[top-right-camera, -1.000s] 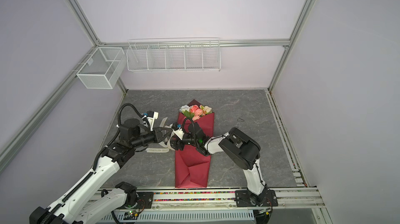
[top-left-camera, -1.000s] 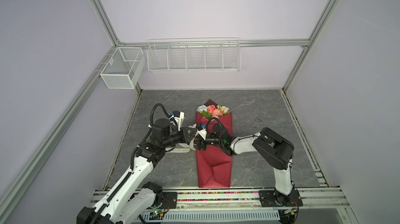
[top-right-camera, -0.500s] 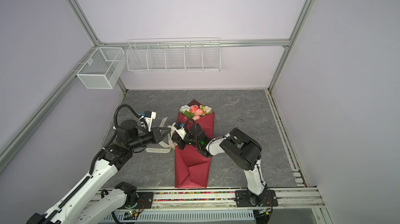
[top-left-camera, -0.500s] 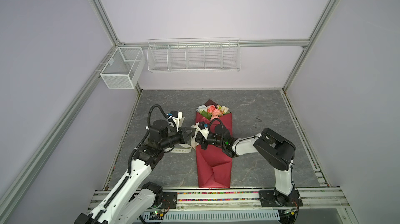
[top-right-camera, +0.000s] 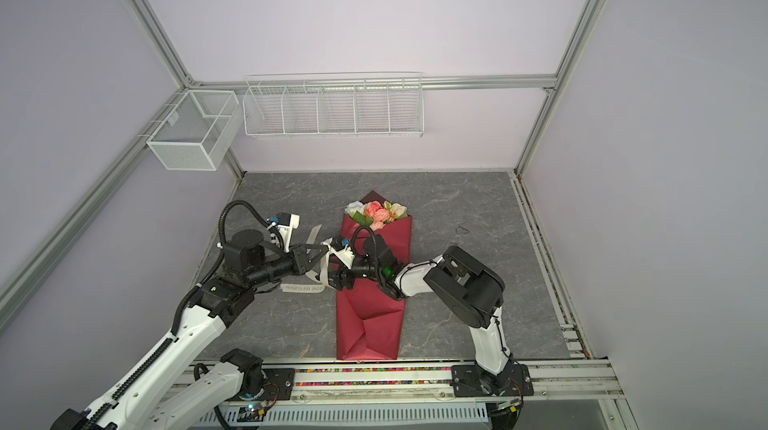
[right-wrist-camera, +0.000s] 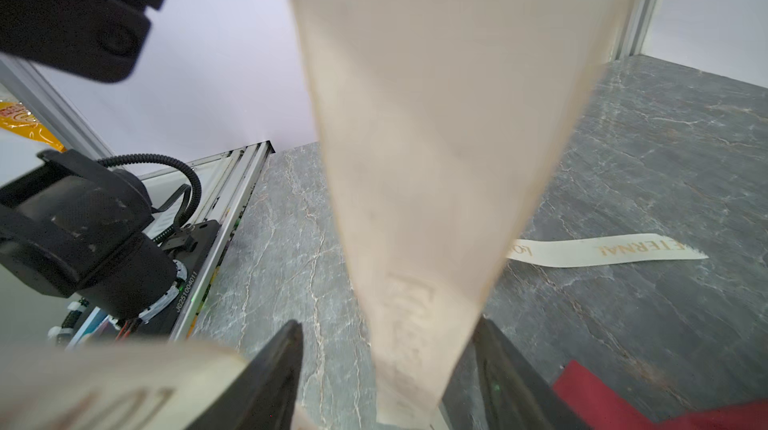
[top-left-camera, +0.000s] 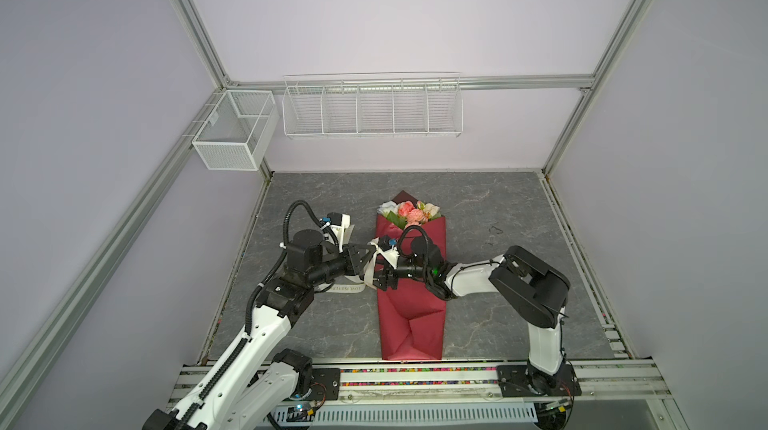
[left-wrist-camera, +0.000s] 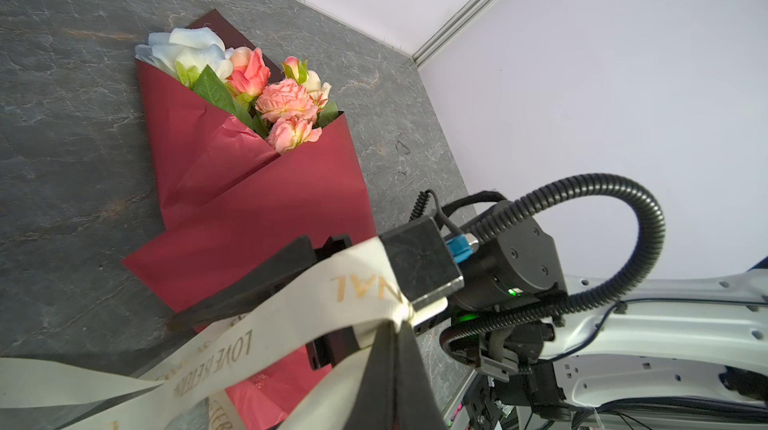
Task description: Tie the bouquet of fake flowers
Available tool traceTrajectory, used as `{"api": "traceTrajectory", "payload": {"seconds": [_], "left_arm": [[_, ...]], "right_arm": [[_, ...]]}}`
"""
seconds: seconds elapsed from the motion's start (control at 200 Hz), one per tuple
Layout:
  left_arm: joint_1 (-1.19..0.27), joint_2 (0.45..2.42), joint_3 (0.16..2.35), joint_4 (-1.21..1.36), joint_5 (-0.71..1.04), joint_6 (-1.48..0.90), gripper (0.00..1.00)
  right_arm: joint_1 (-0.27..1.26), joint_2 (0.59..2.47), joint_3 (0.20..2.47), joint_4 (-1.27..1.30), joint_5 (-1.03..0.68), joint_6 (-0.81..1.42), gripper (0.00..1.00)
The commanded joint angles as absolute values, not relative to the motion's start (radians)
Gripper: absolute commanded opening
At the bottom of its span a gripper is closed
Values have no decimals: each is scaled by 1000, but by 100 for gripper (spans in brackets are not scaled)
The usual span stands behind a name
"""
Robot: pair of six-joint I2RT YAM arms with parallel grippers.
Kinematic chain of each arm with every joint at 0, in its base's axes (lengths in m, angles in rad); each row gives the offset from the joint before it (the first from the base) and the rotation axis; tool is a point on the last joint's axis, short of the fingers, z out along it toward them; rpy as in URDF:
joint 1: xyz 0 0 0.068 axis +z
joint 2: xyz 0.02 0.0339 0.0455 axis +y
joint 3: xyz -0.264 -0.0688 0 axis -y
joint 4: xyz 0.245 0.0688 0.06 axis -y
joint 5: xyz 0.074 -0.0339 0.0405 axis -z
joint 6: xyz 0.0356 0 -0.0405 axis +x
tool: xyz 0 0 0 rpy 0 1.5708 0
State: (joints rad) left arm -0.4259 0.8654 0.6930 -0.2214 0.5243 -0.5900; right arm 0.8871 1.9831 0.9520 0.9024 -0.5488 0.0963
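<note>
Mid-knot, by the look of it: the ribbon was up off the bench and strung between the two arms, with nothing cinched yet. On the left, the left gripper was clamped tight on a gathered pinch of ribbon, held raised just beside the bouquet's edge. Below it a loose printed tail lay flat on the bench.

Moving right, the right gripper had its jaws spread with a strand of ribbon hanging down between them, and neither side was squeezing it. Whether it brushed one finger, I couldn't tell.

Under that arm the bouquet lay flat mid-bench in its dark-red paper, blooms at the far end. I couldn't see whether the ribbon passed beneath the wrap.

Next, I reckoned, the right gripper had to close on that strand and draw it away from the left's pinch, keeping the loop on the wrap.
</note>
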Motion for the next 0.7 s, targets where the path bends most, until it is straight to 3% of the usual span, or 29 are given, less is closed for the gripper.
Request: {"api": "traceTrajectory", "payload": {"seconds": [0.0, 0.24, 0.375, 0.585, 0.7], "left_arm": [[-426, 872, 698, -211, 535, -581, 0], [-426, 866, 698, -244, 499, -572, 0], [-426, 873, 696, -302, 437, -555, 0], [-425, 884, 679, -315, 388, -564, 0], [-423, 929, 686, -276, 419, -563, 0]], "right_arm": [[892, 2014, 989, 907, -579, 75, 67], [881, 2002, 958, 960, -470, 110, 11], [877, 1908, 916, 879, -268, 106, 7], [854, 1682, 1067, 140, 168, 52, 7], [820, 1597, 1119, -119, 361, 65, 7]]}}
